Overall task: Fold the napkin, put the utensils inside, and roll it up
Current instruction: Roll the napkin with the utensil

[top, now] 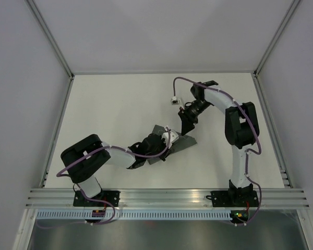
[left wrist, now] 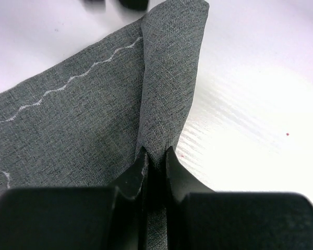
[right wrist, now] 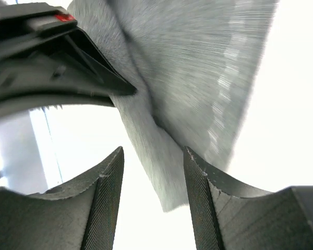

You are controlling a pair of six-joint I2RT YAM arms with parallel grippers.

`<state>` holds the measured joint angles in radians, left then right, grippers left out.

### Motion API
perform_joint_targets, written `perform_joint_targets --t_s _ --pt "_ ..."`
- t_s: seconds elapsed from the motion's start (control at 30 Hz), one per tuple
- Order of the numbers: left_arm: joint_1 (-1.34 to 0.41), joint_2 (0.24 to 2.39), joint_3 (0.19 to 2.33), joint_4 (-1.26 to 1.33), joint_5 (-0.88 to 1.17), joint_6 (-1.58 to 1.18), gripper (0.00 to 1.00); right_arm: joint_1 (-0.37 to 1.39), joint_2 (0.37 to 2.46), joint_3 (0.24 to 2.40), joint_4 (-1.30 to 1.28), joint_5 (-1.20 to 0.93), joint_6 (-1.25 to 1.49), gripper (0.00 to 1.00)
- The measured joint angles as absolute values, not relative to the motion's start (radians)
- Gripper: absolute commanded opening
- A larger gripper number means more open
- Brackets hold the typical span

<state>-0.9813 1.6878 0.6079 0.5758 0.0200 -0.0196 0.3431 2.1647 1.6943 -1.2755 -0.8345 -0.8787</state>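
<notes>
The dark grey napkin lies bunched in the middle of the white table, partly hidden under both grippers. My left gripper is shut on a raised fold of the napkin; the cloth runs up between its two black fingers. A pale wavy stitched line shows on the flat part. My right gripper is just beyond it, open, with a loose end of the napkin below and beyond the pads and nothing between them. No utensils are in view.
The white table is walled in by an aluminium frame, with a rail along the near edge. A purple cable with a white plug hangs by the right wrist. The left arm's black finger sits close to the right gripper.
</notes>
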Motion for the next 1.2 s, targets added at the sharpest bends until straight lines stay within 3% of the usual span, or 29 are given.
perform_joint_targets --t_s 0.17,0.33,0.8,1.2 --pt "-0.921 1.696 0.546 0.702 0.115 -0.157 0.02 0.232 2.022 1.665 -1.206 -0.859 -0.904 0.56" --pt "-0.879 1.724 0.519 0.787 0.193 -0.274 0.02 0.231 1.832 1.440 -1.030 -0.824 -0.931 0.58" --pt "-0.778 1.841 0.527 0.918 0.479 -0.525 0.02 0.491 1.472 0.853 -0.579 -0.612 -1.082 0.68" --pt "-0.722 1.909 0.548 0.949 0.641 -0.609 0.02 0.668 1.397 0.654 -0.276 -0.421 -1.093 0.67"
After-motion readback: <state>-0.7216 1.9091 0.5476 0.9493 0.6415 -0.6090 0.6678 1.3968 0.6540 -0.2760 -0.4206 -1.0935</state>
